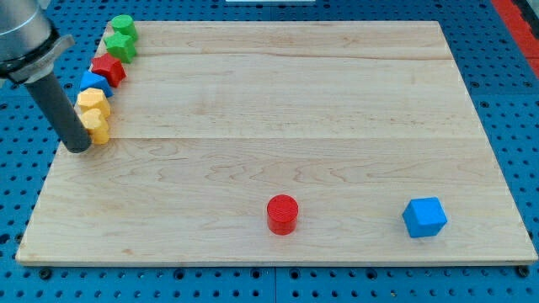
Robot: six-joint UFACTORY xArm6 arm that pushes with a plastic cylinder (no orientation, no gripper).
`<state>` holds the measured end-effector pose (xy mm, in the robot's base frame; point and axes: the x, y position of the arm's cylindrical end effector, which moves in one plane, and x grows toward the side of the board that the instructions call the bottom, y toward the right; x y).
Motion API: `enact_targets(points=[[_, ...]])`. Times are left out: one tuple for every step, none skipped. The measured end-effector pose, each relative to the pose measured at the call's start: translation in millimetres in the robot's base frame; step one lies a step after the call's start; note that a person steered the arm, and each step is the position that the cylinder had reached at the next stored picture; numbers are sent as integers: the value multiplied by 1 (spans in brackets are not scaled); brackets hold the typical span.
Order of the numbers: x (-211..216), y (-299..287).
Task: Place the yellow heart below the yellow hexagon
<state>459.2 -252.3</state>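
Observation:
Two yellow blocks sit at the board's left edge, touching each other. The upper one (92, 101) looks like the yellow hexagon. The lower one (98, 127) looks like the yellow heart, directly below it. My tip (77, 148) rests on the board at the heart's lower left, touching or almost touching it. The rod hides the heart's left side.
A column of blocks runs up the left edge: blue block (95, 83), red block (109, 69), green star (121, 45), green block (123, 24). A red cylinder (282, 213) stands at bottom centre. A blue cube (424, 217) sits at bottom right. The wooden board (278, 109) lies on a blue pegboard.

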Motion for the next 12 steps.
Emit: enact_targets(points=[[1, 3], [18, 15], [28, 75], [15, 80], [8, 80], [-1, 78], [-11, 72], [-12, 51], [-12, 32], [-8, 22], [5, 27], [14, 54]])
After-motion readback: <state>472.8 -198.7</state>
